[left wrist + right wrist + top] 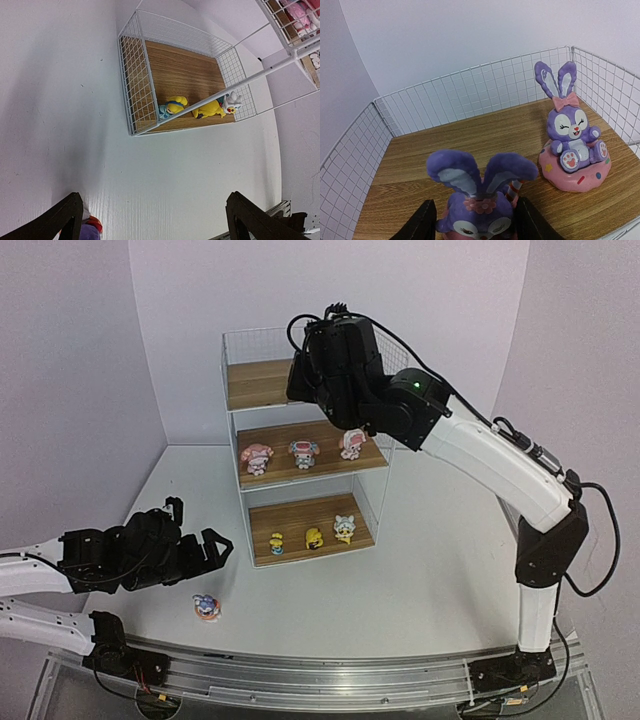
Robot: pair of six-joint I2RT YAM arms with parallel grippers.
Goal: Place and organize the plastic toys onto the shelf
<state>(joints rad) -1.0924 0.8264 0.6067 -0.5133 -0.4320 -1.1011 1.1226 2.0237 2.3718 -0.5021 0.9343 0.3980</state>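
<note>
Eight toys sit on the shelf (255,380): yellow ones (313,537) low, pink ones (303,452) mid, a first bunny (572,145) on top. The right claw (475,217) straddles a second bunny (480,200) there (gripping or released, I cannot tell). The last bunny (207,607) sits on the worktop (420,580) beside the wide-apart, empty left claw (200,528).

Bright, even overhead light with a lavender cast and no glare. A broad soft shadow dims the tabletop (50,125) ahead-left of the left tool (155,196). At the right tool (475,212) the near bunny (457,172) looks slightly soft. The far bunny (572,130), beyond on the right, is crisp.
</note>
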